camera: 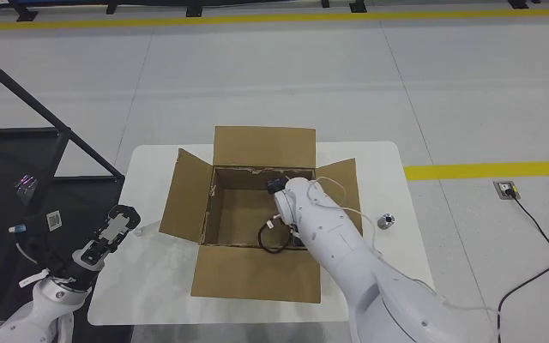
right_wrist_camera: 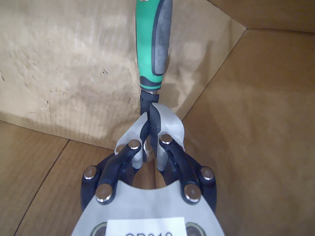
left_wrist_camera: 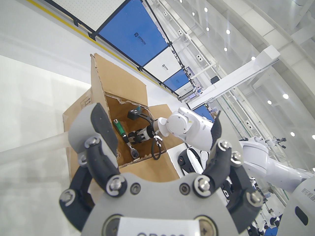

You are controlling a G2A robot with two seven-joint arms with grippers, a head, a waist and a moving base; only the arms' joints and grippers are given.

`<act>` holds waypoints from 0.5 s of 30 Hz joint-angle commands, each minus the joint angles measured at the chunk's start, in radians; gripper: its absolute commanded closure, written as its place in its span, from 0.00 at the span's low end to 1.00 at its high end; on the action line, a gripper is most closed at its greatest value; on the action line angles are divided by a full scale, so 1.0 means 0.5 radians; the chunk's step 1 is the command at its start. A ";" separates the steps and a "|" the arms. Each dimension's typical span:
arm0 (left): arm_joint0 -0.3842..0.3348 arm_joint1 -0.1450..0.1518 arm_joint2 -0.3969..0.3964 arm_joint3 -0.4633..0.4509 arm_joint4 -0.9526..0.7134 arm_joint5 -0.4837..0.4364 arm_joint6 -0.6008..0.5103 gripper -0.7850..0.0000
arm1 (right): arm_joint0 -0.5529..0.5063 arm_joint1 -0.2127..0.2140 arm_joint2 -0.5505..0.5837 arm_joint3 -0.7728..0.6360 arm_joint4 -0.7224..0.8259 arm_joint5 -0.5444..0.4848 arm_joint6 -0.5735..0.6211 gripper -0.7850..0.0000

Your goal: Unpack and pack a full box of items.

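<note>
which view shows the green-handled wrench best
The right wrist view: the wrench is close up, with the right end effector shut on its shaft. The left wrist view shows the whole tool, small, inside the box. In the top view the right arm covers it.

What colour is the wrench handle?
Green with dark grey inserts on the wrench; best in right wrist view.

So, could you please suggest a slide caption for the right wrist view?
Right hand shut on the shaft of a green-handled ratchet wrench, inside the cardboard box.
</note>
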 commanded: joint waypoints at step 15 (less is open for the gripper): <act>0.000 0.000 0.000 0.000 0.000 0.000 0.000 0.00 | -0.026 0.049 0.004 -0.069 -0.104 0.022 -0.060 0.59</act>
